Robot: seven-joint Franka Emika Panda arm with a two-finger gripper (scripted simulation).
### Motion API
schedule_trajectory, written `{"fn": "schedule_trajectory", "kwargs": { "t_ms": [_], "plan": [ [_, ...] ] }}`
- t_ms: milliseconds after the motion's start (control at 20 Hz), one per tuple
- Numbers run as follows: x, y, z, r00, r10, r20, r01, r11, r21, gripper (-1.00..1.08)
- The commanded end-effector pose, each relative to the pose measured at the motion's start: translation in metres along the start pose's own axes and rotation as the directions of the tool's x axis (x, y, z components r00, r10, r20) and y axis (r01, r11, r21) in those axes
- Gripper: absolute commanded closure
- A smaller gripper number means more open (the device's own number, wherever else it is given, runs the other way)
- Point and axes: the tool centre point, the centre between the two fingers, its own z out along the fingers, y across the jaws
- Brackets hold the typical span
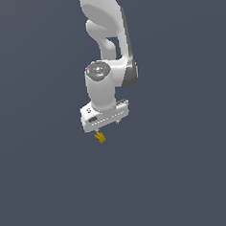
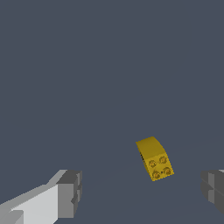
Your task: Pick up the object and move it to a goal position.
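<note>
Flat slate-grey ground fills both views, with no edge, marker or goal spot visible anywhere.

From the exterior view, the white arm (image 1: 104, 43) reaches down from the top of the frame, and the gripper (image 1: 106, 127) points at the ground. The block (image 1: 100, 137) is a small mustard-yellow chunk with a darker notch, sitting just below the gripper's underside and slightly toward the exterior view's left. Whether it touches anything there cannot be told at this size.

From the wrist view, the jaws stand wide open and hold nothing. 1 grey finger (image 2: 70, 194) shows at one side and the other finger (image 2: 214, 190) at the far edge, with the gripper's midpoint (image 2: 142, 192) near the block (image 2: 154, 158). The block lies tilted between the 2 fingers, closer to the far one, apart from both, and shows a face with 4 round studs.

The step in hand looks like the final line-up before closing. Several things could go wrong from here. Because the block sits off-centre, 1 finger would probably reach it first and push or spin it rather than clamp it. Its tilt means the pads may meet a corner instead of flat faces, so it could squirt out. Closing too high would pinch only its top, and a lift could then drop it.
</note>
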Motion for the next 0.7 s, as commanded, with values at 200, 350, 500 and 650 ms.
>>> {"fn": "schedule_trajectory", "kwargs": {
  "t_ms": [200,350,500,650],
  "plan": [
    [-0.016,0.019,0.024,0.989,-0.147,0.007,0.147,0.989,-0.003,-0.92],
    [-0.022,0.026,0.034,0.979,-0.204,0.010,0.204,0.979,-0.002,-0.92],
    [-0.028,0.031,0.041,0.968,-0.251,0.012,0.251,0.968,-0.002,-0.92],
    [-0.032,0.035,0.047,0.958,-0.287,0.013,0.287,0.958,-0.001,-0.92]
  ]
}}
